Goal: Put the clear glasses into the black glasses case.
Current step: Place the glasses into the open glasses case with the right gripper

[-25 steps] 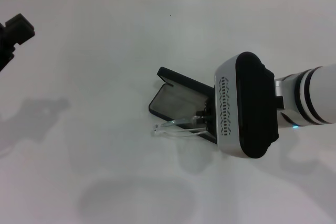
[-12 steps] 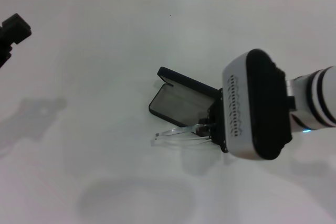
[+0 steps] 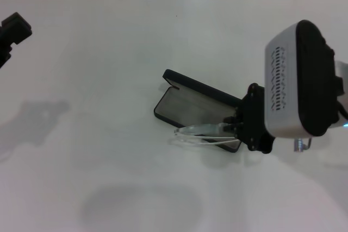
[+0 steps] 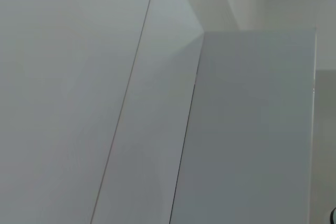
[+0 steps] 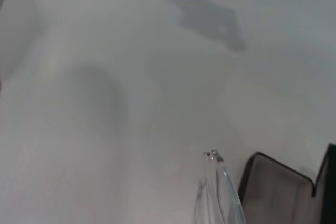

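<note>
while the black glasses case [image 3: 187, 104] lies open near the middle of the white table [image 3: 109, 52], a little toward the right edge, its grey-lined tray faces up and its lid stands tilted up along the far side. the clear glasses [image 3: 204, 134] are held at the tray's near rim, their lens end hidden under the right gripper [image 3: 235, 129] and their thin clear arms pointing toward the table's left edge. in the head view the arms overlap the near rim and the table just in front of it, so most of the glasses sit over the near edge of the case, not down inside the tray. the right gripper's black fingers [image 3: 239, 120] are closed on the glasses at the case's right end, and the arm reaches in from the right edge of the table. the right wrist view shows the arm tips of the glasses [image 5: 218, 192] beside one rounded corner of the case [image 5: 273, 187]. the left gripper [image 3: 13, 31] hangs parked above the far left corner of the table; whether it is open cannot be told.
</note>
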### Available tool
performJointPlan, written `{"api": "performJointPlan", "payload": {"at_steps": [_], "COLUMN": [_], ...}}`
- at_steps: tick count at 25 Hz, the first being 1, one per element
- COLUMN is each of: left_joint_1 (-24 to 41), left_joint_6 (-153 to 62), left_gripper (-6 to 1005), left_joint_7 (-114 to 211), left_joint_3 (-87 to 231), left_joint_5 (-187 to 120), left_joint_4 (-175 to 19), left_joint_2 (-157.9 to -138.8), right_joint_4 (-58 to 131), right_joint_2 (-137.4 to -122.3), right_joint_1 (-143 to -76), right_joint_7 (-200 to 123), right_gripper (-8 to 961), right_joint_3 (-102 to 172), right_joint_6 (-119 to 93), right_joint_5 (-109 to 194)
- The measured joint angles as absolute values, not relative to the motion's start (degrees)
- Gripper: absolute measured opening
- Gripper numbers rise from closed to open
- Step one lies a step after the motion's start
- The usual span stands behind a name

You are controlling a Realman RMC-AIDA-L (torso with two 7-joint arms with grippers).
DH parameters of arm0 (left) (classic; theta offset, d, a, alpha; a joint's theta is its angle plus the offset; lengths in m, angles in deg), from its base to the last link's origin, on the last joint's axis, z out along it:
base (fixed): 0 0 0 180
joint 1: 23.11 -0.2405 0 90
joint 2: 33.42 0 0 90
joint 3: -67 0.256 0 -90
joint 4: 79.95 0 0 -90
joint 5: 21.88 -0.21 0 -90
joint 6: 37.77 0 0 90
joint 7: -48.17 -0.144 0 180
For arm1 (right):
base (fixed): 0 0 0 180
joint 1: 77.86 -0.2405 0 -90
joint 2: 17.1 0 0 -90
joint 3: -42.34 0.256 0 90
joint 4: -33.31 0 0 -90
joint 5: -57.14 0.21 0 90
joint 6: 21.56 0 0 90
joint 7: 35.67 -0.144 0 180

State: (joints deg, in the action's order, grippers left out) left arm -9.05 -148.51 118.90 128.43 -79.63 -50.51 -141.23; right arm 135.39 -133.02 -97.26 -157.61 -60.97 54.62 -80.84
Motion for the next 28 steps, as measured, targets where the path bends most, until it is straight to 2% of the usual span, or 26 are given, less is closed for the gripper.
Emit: {"api": "performJointPlan", "payload": {"at_steps": [28], "left_joint_1": [-9.4], "left_joint_6": [-148.6], "left_gripper": [59], "left_joint_7": [118.9], "left_joint_3": [128.4], "left_joint_5": [-79.8], "left_joint_4": [-50.5], "left_joint_2": [-141.88], "right_joint_4": [131.9], "right_joint_2": [-133.02], "right_joint_1": [-96.3], "right_joint_7": [-157.6], "right_gripper": [39], "right_joint_3": [-58.2], "right_joint_6": [54.1], "right_joint_5": [-84.7]}}
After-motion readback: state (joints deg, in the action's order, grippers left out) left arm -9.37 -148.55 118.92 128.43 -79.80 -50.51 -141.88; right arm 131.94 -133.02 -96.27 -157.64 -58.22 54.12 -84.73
